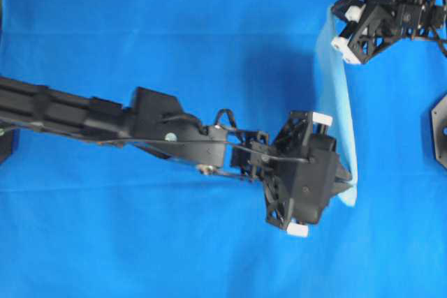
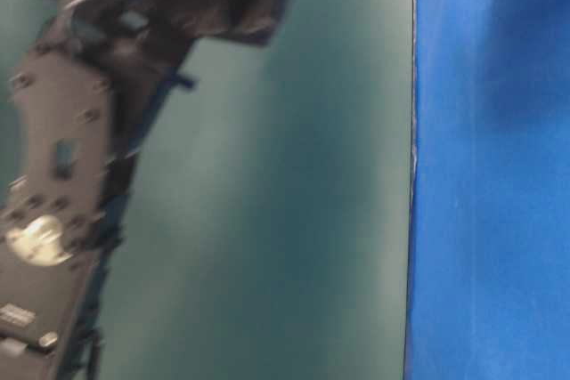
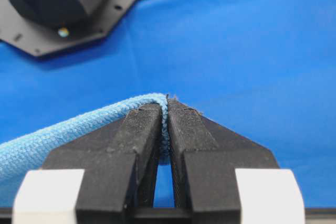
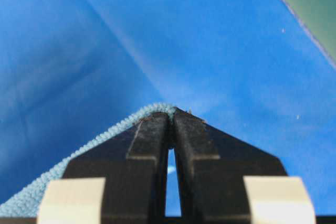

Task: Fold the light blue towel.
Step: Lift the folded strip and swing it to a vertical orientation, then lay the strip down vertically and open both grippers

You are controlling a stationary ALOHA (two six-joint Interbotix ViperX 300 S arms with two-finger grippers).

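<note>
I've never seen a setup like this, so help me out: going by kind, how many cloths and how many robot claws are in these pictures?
Light blue towel: 1
Dark blue background cloth: 1
Grippers: 2, the left gripper and the right gripper, each shut on the towel's edge
Total: 4

We find no legible text, brand, number or sign in any of the four views. In the table-level view, a small pale label point(image 2: 16, 315) sits low on the blurred black arm point(image 2: 62, 184), but its characters are too smeared for us to read.
</note>
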